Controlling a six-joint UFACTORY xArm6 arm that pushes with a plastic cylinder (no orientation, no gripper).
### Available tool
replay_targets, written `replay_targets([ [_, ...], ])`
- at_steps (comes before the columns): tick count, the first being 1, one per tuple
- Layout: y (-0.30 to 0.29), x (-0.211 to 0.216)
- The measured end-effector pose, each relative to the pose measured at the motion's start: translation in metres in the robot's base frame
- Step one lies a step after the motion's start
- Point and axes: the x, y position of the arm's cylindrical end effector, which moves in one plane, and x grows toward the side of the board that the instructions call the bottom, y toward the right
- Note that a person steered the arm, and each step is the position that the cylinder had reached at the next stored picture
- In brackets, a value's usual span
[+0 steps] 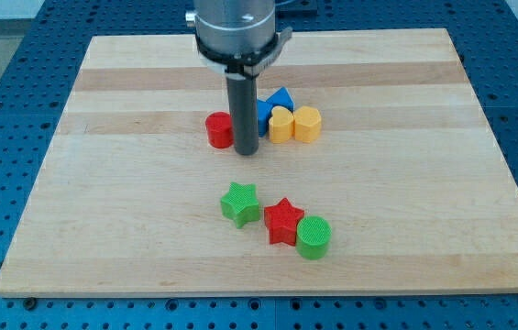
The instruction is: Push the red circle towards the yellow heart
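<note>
Handless, the arm ends in a plain rod, so nothing spreads or pinches; its tip [246, 152] rests on the pale wooden desk [130, 220]. Touching the tip's left side sits the small red plastic circle [218, 130]. Right of the tip lies the yellow plastic heart [280, 125]. Light, rigid and likely slippery, the circle should be pushed from its far left edge.

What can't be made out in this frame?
Camera view, the only one:
- Whether my tip touches the red circle: the rod covers the circle's right edge.
- Blue blocks: rod and yellow heart hide much of them; how many there are, and their shapes, are unclear.
- Arm above the grey mount: cut off by the view's top.
</note>
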Motion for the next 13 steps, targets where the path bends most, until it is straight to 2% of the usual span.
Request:
replay_targets([
  [1,-0.037,0.03],
  [2,-0.107,0.024],
  [3,-0.131,-0.014],
  [4,-0.125,-0.039],
  [10,-0.039,-0.034],
  [13,-0.035,-0.034],
])
